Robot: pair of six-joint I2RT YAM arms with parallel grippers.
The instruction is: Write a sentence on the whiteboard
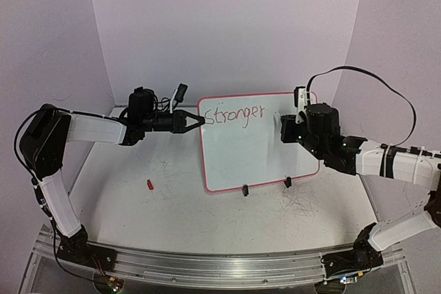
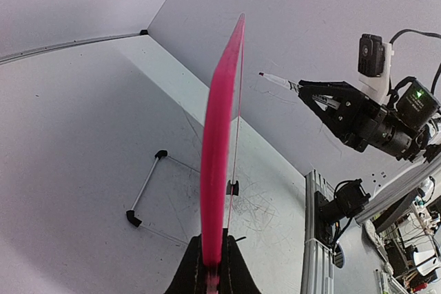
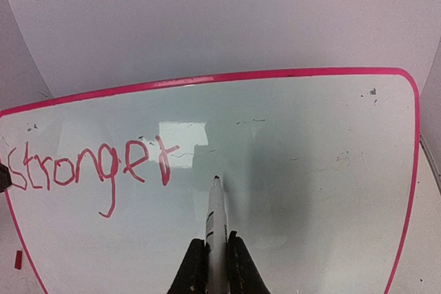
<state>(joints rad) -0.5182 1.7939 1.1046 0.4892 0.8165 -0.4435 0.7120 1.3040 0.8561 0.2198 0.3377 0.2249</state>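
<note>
The whiteboard [image 1: 256, 151] stands tilted on the table, white with a pink rim. One red word, "Stronger" [image 1: 235, 115], is written along its top left; it also shows in the right wrist view [image 3: 89, 165]. My left gripper [image 1: 198, 120] is shut on the board's left rim, seen edge-on in the left wrist view [image 2: 219, 142]. My right gripper [image 1: 288, 131] is shut on a white marker [image 3: 216, 215], whose tip points at the board just right of and below the word. In the left wrist view the marker [image 2: 275, 80] stands a little off the board.
A small red cap [image 1: 149, 184] lies on the table left of the board. Two black clip feet [image 1: 244, 190] [image 1: 288, 182] hold the board's lower rim. A wire strut with black ends [image 2: 146, 187] lies behind it. Walls close in at the back and sides.
</note>
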